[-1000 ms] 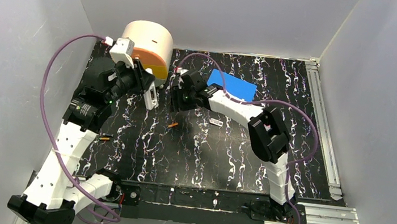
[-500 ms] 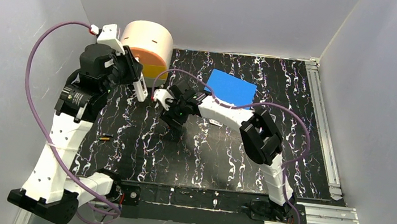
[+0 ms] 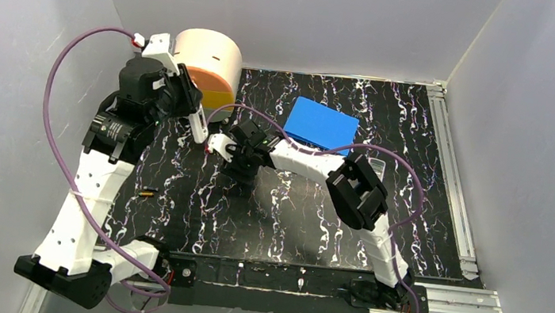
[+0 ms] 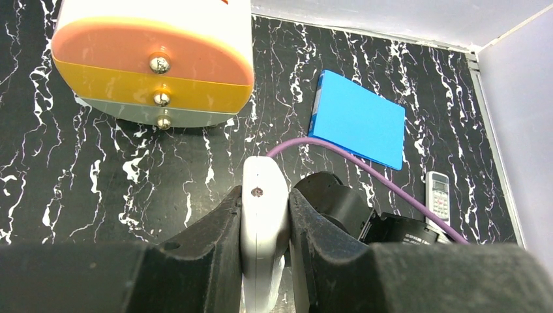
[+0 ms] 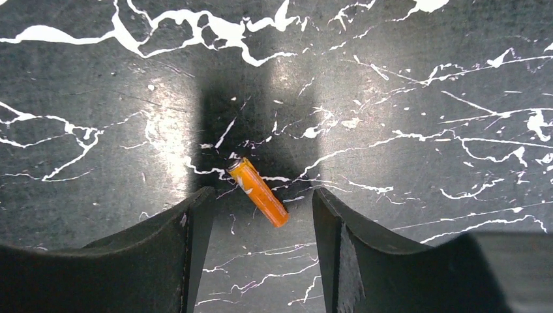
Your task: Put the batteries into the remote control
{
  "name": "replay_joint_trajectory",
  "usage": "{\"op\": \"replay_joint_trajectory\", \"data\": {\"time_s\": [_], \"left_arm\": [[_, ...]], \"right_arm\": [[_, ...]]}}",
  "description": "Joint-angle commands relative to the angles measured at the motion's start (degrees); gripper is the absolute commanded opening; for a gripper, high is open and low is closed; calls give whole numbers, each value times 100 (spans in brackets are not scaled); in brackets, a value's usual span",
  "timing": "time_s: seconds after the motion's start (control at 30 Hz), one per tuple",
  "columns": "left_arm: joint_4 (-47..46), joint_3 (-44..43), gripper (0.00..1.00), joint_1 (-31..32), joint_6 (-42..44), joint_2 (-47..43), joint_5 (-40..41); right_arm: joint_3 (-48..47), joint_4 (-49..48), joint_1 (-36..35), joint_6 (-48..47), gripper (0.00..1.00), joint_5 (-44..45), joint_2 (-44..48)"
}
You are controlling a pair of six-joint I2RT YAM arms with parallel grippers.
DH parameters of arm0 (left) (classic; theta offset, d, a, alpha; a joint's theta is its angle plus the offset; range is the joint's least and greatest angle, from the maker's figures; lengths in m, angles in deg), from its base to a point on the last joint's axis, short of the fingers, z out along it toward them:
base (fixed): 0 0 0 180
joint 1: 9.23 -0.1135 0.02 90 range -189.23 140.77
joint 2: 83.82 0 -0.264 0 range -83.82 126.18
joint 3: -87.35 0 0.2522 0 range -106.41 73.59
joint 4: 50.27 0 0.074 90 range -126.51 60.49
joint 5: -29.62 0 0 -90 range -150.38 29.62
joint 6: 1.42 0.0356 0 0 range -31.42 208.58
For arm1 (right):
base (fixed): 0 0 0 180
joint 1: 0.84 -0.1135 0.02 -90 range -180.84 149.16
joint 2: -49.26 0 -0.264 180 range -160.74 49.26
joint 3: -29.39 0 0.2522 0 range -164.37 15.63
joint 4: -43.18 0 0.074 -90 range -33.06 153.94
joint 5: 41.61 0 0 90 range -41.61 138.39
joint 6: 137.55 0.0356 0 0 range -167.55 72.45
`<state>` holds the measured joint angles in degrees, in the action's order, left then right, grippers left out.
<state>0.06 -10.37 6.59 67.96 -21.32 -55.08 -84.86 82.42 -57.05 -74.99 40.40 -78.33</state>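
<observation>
My left gripper (image 4: 265, 190) is shut on a white remote control (image 4: 264, 218), gripping it by its flat faces with its end sticking out past the fingertips. From above, the remote control (image 3: 199, 124) hangs over the mat near the drawer unit. My right gripper (image 5: 261, 199) points down at the mat at a slant and is open. An orange battery (image 5: 258, 192) lies slanted on the mat between its fingers, touching neither. In the top view the right gripper (image 3: 243, 175) hides that battery. Another small battery (image 3: 146, 192) lies by the left arm.
A round drawer unit (image 3: 206, 64) with orange, yellow and grey fronts stands at the back left. A blue box (image 3: 323, 124) lies at the back centre. A second small remote (image 4: 438, 193) lies to the right of the blue box. Purple cables loop over both arms.
The right gripper has turned and come down over the orange battery, jaws a little wider. The left arm has drawn the remote slightly left and back.
</observation>
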Motion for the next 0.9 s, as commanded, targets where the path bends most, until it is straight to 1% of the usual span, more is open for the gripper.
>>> {"op": "replay_joint_trajectory", "data": {"time_s": [0.0,0.13,0.23,0.33,0.47,0.53,0.63,0.7,0.8,0.87], "left_arm": [[-3,-321,0,-26,9,-30,61],[-14,-432,0,-26,5,43,121],[-13,-469,0,-28,-24,119,46],[-10,-464,0,-28,-30,115,-2],[-24,-453,0,-30,-22,122,-20],[-45,-454,0,-26,-36,122,-40],[-56,-458,0,-26,-35,130,-46],[-48,-466,0,-26,-20,139,-44],[-46,-476,0,-26,-19,153,-54],[-47,-487,0,-26,-14,164,-76]], "right_arm": [[-243,239,42,-238,64,-49,-167],[-337,572,74,-228,62,-237,-256],[-295,627,76,-212,53,-159,-281],[-305,661,82,-152,36,1,-323],[-251,611,77,-33,33,-62,-294],[-239,547,83,46,33,-124,-297],[-333,522,81,200,40,-181,-359],[-407,573,81,291,48,-181,-416],[-470,641,82,327,49,-187,-510],[-464,671,83,318,47,-176,-571]]}}
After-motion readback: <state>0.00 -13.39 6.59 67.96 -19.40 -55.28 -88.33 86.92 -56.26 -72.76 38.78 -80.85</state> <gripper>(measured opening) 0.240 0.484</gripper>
